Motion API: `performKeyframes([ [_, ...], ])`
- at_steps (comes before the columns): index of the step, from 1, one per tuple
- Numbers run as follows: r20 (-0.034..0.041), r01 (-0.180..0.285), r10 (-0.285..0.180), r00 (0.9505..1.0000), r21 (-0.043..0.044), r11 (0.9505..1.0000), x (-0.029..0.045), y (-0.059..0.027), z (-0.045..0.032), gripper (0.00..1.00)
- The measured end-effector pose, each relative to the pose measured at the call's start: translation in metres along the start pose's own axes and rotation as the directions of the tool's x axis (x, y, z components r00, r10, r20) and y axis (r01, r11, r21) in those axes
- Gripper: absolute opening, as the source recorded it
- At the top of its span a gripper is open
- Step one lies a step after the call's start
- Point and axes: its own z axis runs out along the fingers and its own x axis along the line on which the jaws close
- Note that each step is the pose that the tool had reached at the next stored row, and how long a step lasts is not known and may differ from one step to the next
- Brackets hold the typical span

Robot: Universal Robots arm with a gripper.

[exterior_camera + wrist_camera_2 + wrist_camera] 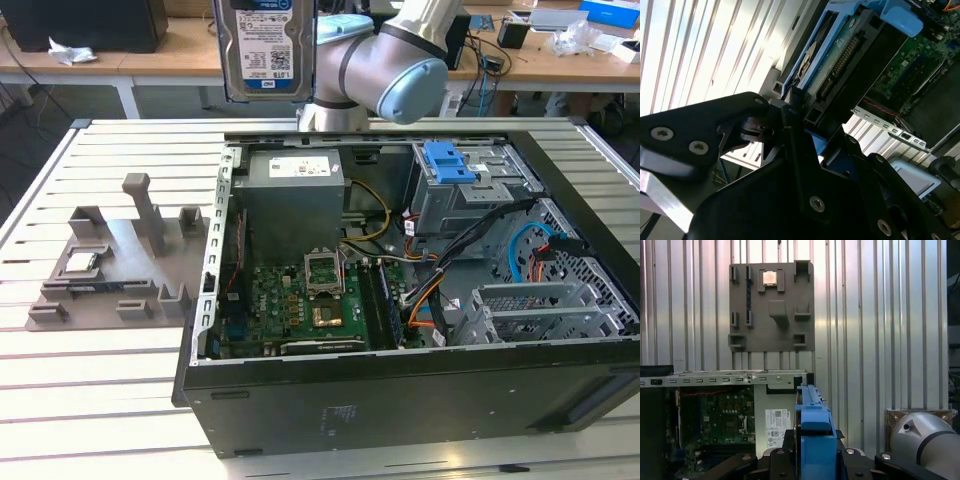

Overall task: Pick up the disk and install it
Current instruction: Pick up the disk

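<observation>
- Exterior view: the disk [265, 50] hangs at the very top of the picture, standing on edge with its white label facing us; it is lifted well clear of the table [100, 400]; the arm [400, 70] bends in just behind it
- The jaws are closed on the disk; in the second wrist view the black fingers [800, 165] press on the end of its blue frame, and the drive's connector edge [840, 55] sits right beside them
- In the first wrist view the frame's blue edge [815, 435] sits clamped between the black jaw parts; beyond it lie the slatted table and a corner of the computer case [715, 377]
- The computer case [400, 400] lies on its side with the panel off; motherboard [300, 300] and power supply [295, 190] are both in plain sight
- A blue bracket [448, 162] sits atop the drive cage toward the exterior view's right
- A grey fixture [110, 265] rests on the table at the exterior view's left, apart from the case; a small square chip [80, 263] lies in one of its pockets
</observation>
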Motion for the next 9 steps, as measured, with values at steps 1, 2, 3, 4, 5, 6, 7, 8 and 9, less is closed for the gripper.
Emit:
performKeyframes([
  [1,0.0,0.0,0.0,1.0,0.0,1.0,-0.0001,-0.0031,0.0,0.36],
  [2,0.0,0.0,0.0,1.0,-0.0001,1.0,-0.0002,-0.0063,-0.0001,0.36],
  [3,0.0,0.0,0.0,1.0,0.0,1.0,-0.0002,-0.0093,-0.0001,0.36],
  [4,0.0001,0.0,0.0,1.0,-0.0001,1.0,-0.0003,-0.0136,-0.0001,0.36],
  [5,0.0001,0.0,0.0,1.0,-0.0001,1.0,-0.0004,-0.0172,-0.0001,0.36],
  [6,0.0001,0.0,0.0,1.0,-0.0001,1.0,-0.0005,-0.0204,-0.0002,0.36],
  [7,0.0001,0.0,0.0,1.0,-0.0002,1.0,-0.0005,-0.0234,-0.0002,0.36],
  [8,0.0,0.0,0.0,1.0,-0.0002,1.0,-0.0006,-0.0273,-0.0002,0.36],
  [9,0.0001,0.0,0.0,1.0,-0.0003,1.0,-0.0007,-0.0306,-0.0003,0.36],
])
